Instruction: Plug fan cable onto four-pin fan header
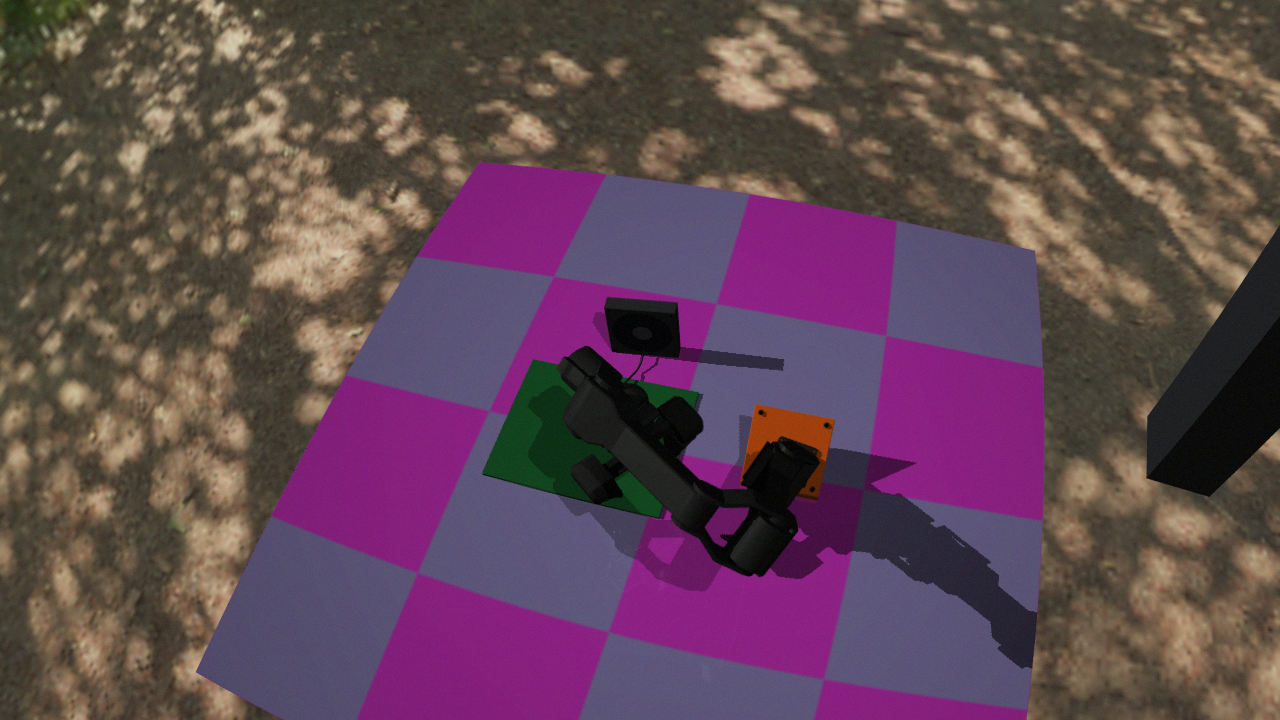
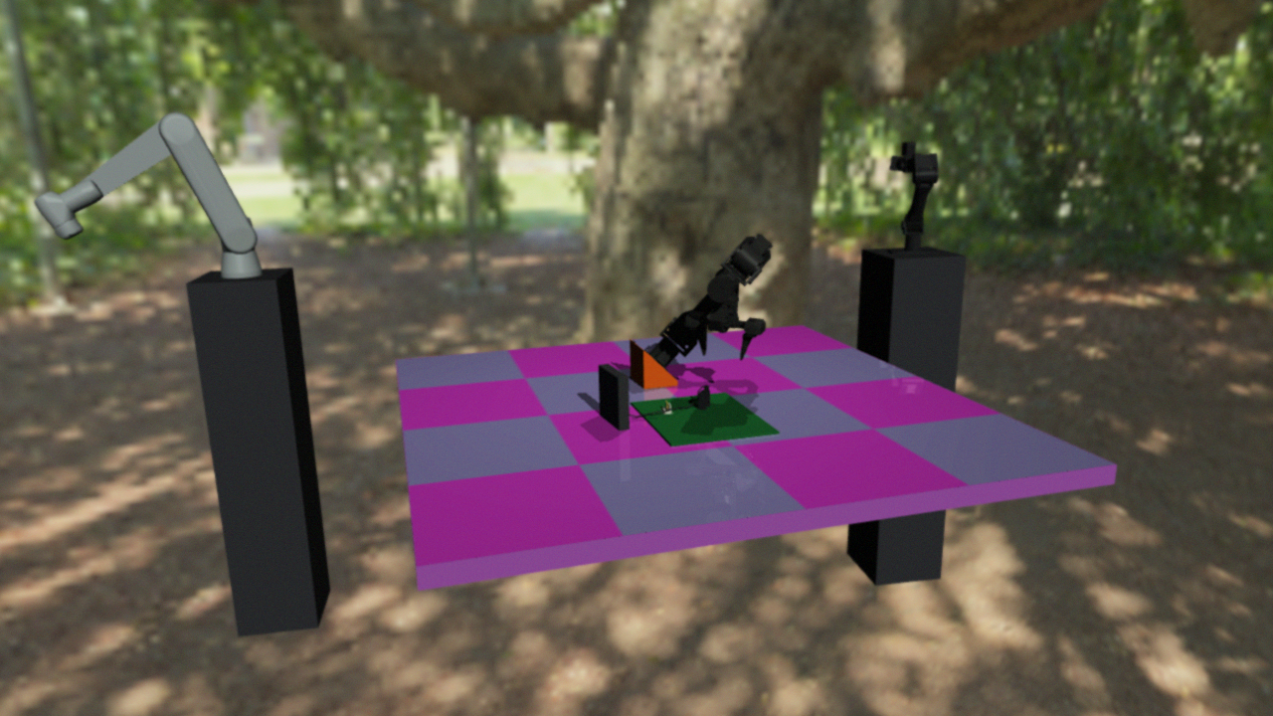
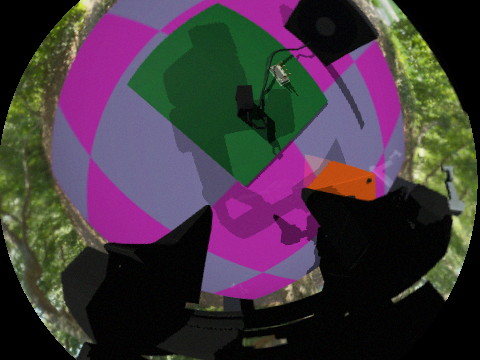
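Observation:
The green board (image 1: 514, 438) (image 2: 747, 429) (image 3: 150, 82) lies flat. The black fan (image 1: 642, 329) (image 2: 613, 396) (image 3: 327, 30) stands beside it. A small white header (image 2: 666, 412) (image 3: 281, 75) with gold pins sits near the board's fan-side edge, with nothing seen on its pins. The fan's thin cable (image 3: 280, 51) runs past it to a dark block (image 2: 703, 397) (image 3: 244, 97) standing on the board. I cannot tell the plug apart from that dark clump. My gripper (image 2: 722, 354) (image 3: 258, 202) is wide open and empty, above and away from the block. In the top view the arm hides header and block.
An orange wedge-shaped bracket (image 1: 787, 425) (image 2: 653, 372) (image 3: 350, 182) stands at my arm's base, close to the board. A grey arm (image 2: 200, 178) and another black arm (image 2: 916, 204) stand on dark posts off the table.

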`<move>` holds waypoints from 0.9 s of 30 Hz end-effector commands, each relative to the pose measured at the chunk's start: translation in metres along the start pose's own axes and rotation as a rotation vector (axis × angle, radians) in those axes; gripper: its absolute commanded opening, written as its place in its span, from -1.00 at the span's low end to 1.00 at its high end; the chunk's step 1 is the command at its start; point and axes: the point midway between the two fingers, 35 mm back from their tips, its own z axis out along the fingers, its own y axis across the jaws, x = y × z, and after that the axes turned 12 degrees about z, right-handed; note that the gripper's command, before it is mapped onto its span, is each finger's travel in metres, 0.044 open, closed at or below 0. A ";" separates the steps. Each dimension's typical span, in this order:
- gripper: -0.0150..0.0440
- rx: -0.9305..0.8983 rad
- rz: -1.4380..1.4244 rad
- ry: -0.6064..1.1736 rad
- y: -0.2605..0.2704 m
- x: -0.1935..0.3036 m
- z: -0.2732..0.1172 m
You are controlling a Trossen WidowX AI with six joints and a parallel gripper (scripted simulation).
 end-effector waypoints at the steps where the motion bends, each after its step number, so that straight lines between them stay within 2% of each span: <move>1: 1.00 0.004 0.007 -0.002 0.000 -0.002 -0.001; 11: 1.00 -0.041 0.049 -0.061 0.007 -0.106 -0.062; 17: 1.00 -0.044 0.052 -0.065 0.005 -0.114 -0.066; 21: 1.00 -0.046 0.053 -0.053 0.008 -0.117 -0.044; 27: 1.00 -0.053 0.058 -0.004 0.011 -0.117 0.026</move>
